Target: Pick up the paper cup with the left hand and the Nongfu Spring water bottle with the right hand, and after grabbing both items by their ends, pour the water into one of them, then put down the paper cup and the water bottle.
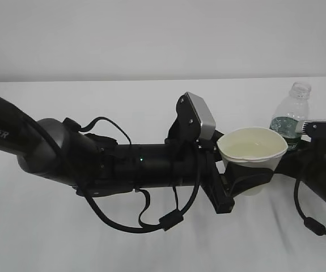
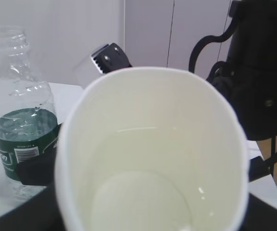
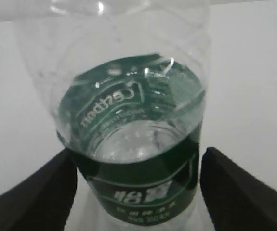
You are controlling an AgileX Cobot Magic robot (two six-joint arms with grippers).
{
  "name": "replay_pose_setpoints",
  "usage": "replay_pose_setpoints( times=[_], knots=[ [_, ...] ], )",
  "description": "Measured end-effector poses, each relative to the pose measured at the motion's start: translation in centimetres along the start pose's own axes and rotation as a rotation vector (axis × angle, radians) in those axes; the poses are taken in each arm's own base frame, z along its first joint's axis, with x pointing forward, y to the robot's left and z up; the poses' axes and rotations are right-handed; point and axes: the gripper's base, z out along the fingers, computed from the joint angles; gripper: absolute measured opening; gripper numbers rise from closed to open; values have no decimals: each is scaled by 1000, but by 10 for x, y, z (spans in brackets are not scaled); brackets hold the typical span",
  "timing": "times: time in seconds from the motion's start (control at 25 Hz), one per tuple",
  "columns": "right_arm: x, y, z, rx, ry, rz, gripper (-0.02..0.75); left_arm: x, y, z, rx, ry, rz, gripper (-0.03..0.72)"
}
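The white paper cup (image 1: 252,146) hangs just above the table at right centre, upright, with clear water (image 2: 143,192) in its bottom. My left gripper (image 1: 249,180) is shut on the cup's lower wall; in the left wrist view the fingers are dark blurs either side of the cup (image 2: 152,120). The C'estbon water bottle (image 1: 290,116) stands upright and capless on the table just right of and behind the cup. My right gripper (image 3: 136,192) is open around its green label (image 3: 143,183). Its black fingers (image 3: 239,192) flank the bottle, with a thin gap on the right side.
A white table (image 1: 94,102) meets a plain white wall behind. My left arm (image 1: 140,164) lies across the middle of the table with a cable loop (image 1: 151,224) hanging below it. The right hand's grey box (image 1: 324,127) sits at the right edge.
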Motion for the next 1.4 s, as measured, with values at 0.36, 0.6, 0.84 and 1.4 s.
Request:
replay_pose_setpoints(
  times=[0.36, 0.6, 0.84, 1.4],
  knots=[
    [-15, 0, -21, -3, -33, 1, 606, 0, 0, 0, 0, 0, 0, 424],
    [-23, 0, -50, -5, -46, 1, 606, -1, 3, 0, -30, -15, -21, 424],
    [-31, 2, -76, -29, -70, -9, 606, -2, 12, -3, -104, -23, -62, 424],
    [-40, 11, -101, -130, -117, -85, 605, -5, 53, -30, -227, -77, -88, 415]
  ],
)
